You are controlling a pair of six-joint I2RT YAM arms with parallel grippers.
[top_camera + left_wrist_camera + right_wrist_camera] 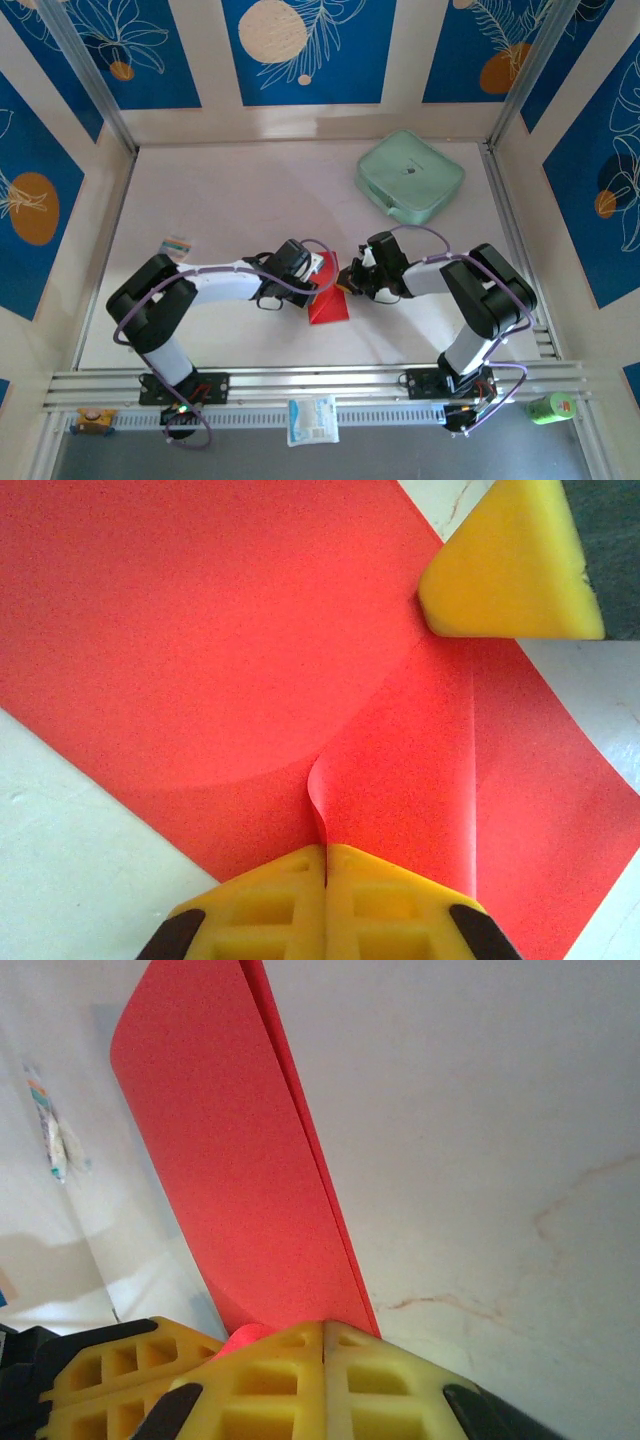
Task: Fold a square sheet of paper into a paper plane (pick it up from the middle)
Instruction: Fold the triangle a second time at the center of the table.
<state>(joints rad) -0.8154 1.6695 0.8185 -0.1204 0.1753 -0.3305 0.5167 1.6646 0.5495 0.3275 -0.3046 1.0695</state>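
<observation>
The square sheet of paper [328, 300] is bright red and partly folded, lying on the white table between both grippers. In the left wrist view the sheet [200, 630] spreads flat, with a raised flap curling into my left gripper [326, 852], which is shut on that flap. A yellow finger [510, 565] of the right gripper presses at the sheet's far edge. From the right wrist, the paper [230, 1160] shows as a doubled strip running into my right gripper [325, 1328], which is shut and presses on it. Seen from above, the left gripper [320, 272] and right gripper [350, 278] nearly meet.
A mint-green zip case [410, 177] lies at the back right. A small printed packet [176, 244] sits at the left, and the right wrist view catches this printed packet [55, 1130] too. On the front rail are a white packet [313, 418] and a green object [550, 407].
</observation>
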